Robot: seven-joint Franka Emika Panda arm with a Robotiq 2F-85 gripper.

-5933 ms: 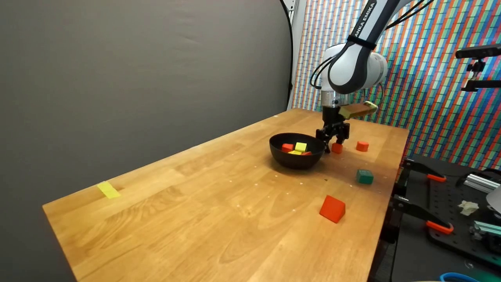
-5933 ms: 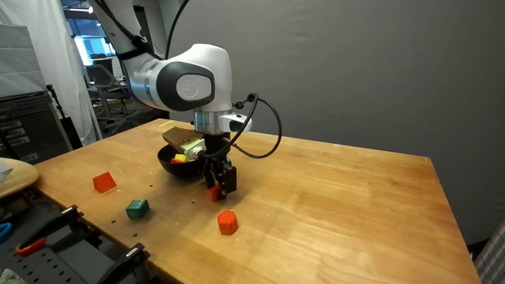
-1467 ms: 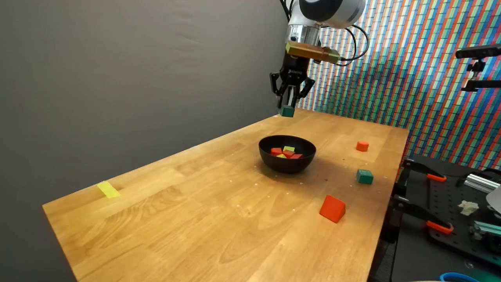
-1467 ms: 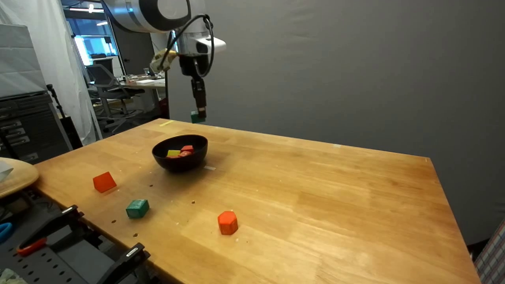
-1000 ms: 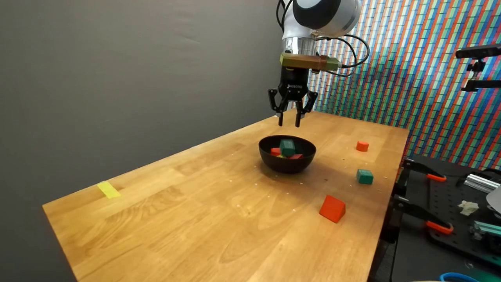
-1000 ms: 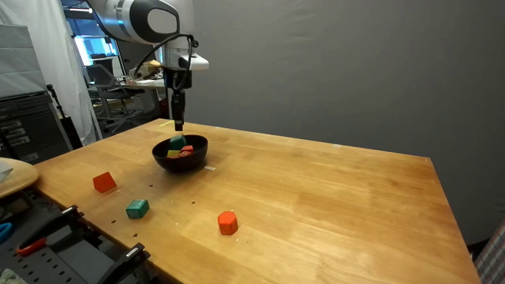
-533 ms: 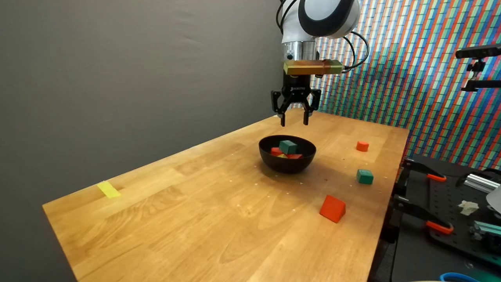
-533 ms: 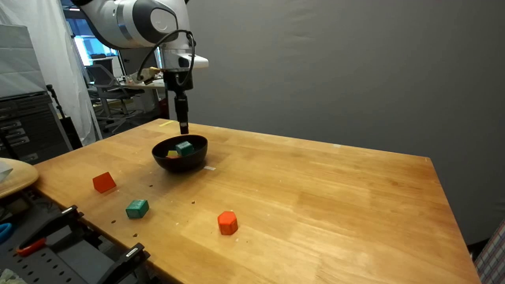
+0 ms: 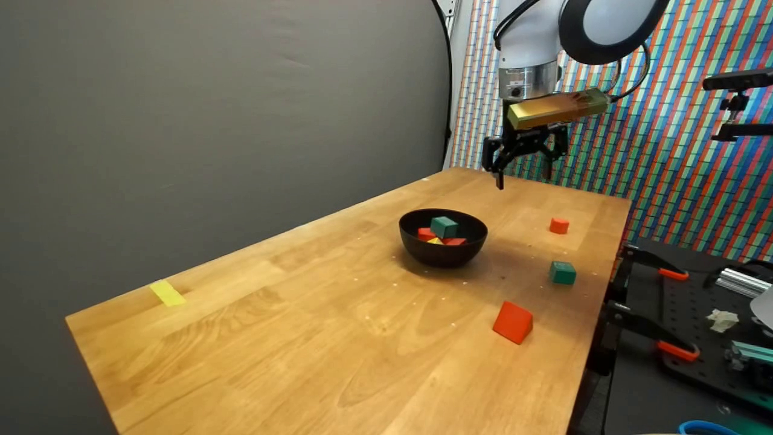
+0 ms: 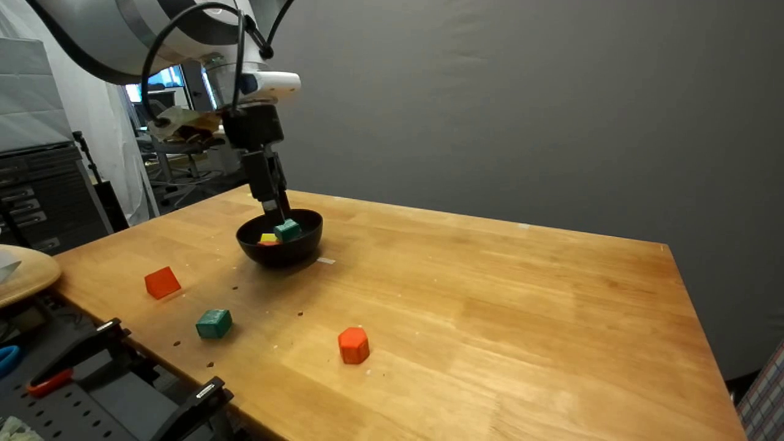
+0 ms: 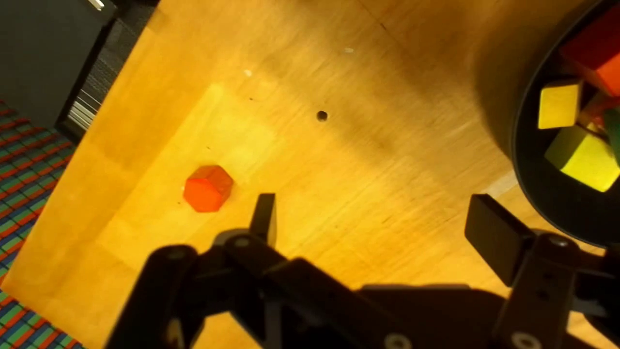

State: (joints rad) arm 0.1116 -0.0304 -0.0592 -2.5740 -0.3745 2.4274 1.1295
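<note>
Above the surface (image 10: 502,331) with fingers (image 11: 499,237) spread, empty, near an orange block (image 11: 207,189). Prolly light, stiff, best pinched across flats.

The arm (image 9: 528,41) I stood watching was smooth white, a thick charcoal band (image 9: 595,53) curving round a pale oval cap (image 9: 617,21). It had a shiny silver collar (image 9: 531,80), a gold-toned block (image 9: 555,110), a rounded white housing (image 10: 277,83) and looping black cables (image 10: 237,67). The gripper (image 9: 523,180) was black, its hinged, angular linkages (image 11: 334,300) fastened with round metal screws (image 11: 525,340).
</note>
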